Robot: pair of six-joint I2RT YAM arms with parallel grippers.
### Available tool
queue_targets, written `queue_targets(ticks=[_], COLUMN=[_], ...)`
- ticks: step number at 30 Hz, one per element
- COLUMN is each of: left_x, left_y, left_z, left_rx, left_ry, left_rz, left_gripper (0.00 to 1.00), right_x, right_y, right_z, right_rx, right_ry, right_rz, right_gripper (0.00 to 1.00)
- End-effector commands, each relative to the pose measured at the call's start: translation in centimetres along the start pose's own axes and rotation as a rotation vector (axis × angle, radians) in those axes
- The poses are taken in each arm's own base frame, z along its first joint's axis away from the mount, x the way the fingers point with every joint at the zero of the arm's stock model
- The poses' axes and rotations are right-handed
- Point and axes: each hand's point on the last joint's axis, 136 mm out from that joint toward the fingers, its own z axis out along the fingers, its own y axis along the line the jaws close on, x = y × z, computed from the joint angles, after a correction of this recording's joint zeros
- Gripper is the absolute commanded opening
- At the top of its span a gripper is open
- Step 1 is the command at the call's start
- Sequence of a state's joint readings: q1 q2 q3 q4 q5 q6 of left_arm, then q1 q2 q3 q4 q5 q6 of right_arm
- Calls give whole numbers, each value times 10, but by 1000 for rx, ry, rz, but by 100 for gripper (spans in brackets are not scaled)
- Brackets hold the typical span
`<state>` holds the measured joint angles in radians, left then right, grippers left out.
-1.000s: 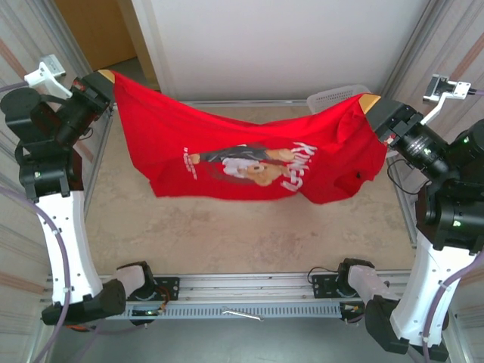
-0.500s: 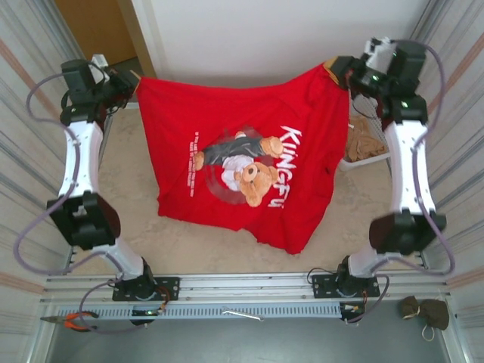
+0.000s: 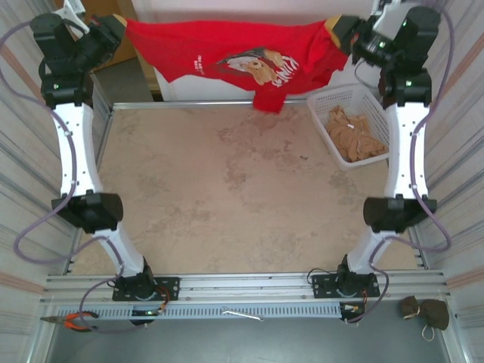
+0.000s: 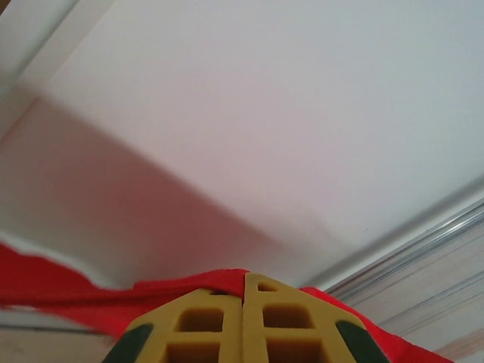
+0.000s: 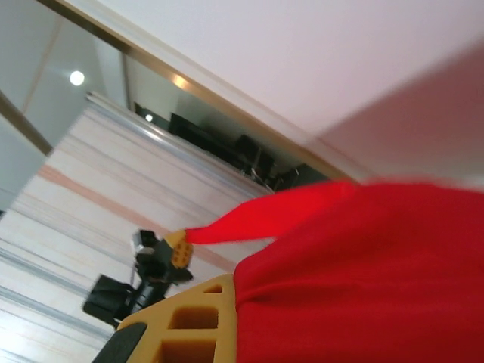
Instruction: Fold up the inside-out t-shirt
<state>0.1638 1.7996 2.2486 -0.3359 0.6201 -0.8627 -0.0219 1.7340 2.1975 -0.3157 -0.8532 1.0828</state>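
**Left gripper** [image 3: 119,22]: The jaws are closed together and clamped on one upper corner of the inside-out t-shirt [image 3: 227,54]. In the left wrist view, the two yellow fingers [image 4: 204,321] are seen pressed side by side, with red cloth gathered at their tips.

**Right gripper** [image 3: 333,28]: The jaws are closed on the opposite upper corner. In the right wrist view, red cloth is bunched against the one yellow finger that is visible.

**T-shirt:** It is held aloft and stretched between the two raised grippers, over the far edge of the table [image 3: 227,189], in front of the white wall. It sags slightly in the middle. A printed bear figure with white lettering is seen on the side facing the top camera. One loose fold hangs lowest, near the middle of the table's far edge.

**Surroundings:** A white basket [image 3: 313,112] stands at the far right corner of the table, and tan-beige cloth [image 3: 352,138] is lying in it.
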Motion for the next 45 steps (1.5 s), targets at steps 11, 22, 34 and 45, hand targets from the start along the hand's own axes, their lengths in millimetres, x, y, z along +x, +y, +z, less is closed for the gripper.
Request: queue_targets(ticks=[11,22,34,45], left_x=[255,345,365,327], left_y=[210,263,268,242], left_z=[-127,-222,-262,-251], left_rx=[-452,-668,-753,-691], left_ry=[324,397,351,332], left_rz=[-315,-445,-480,-351], left_gripper=[0,0,0,60], right_x=[258,349,372,355], right_y=[-239,-286,-279,-279], right_z=[-70,-180,-236,-257], right_rx=[414,729,847,976], right_ry=[231,261,195,149], right_rz=[339,381,425,349], right_gripper=[0,0,0,63])
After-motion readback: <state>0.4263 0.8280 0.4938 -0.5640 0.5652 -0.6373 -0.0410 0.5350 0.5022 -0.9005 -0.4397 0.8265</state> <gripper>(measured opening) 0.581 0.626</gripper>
